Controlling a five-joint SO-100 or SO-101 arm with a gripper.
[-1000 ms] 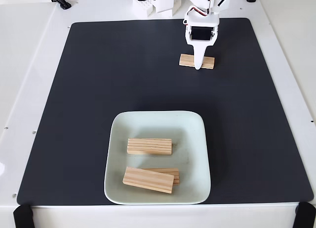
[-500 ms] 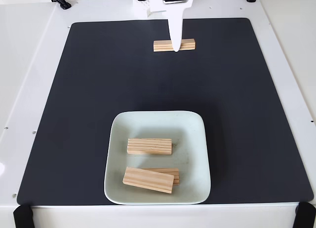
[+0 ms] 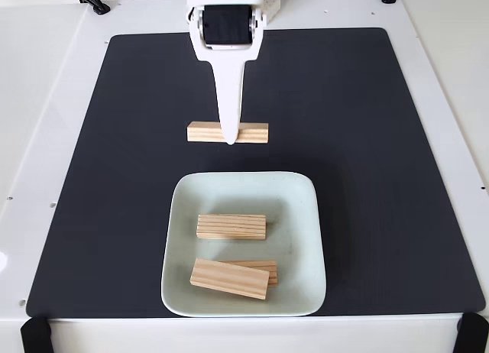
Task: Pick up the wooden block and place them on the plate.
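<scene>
Fixed view: tool (image 3: pixel 230 136) clamped across the middle of a wooden block (image 3: pixel 252 132), held level just beyond the far rim of the plate (image 3: pixel 306 238). On the plate: three more blocks (image 3: pixel 231 226), two of them overlapping at its near side.

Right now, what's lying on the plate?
Three wooden blocks lie on the plate: one alone across the middle, and another nearer the front resting on a third, which is mostly covered, so how it lies can't be seen.
</scene>
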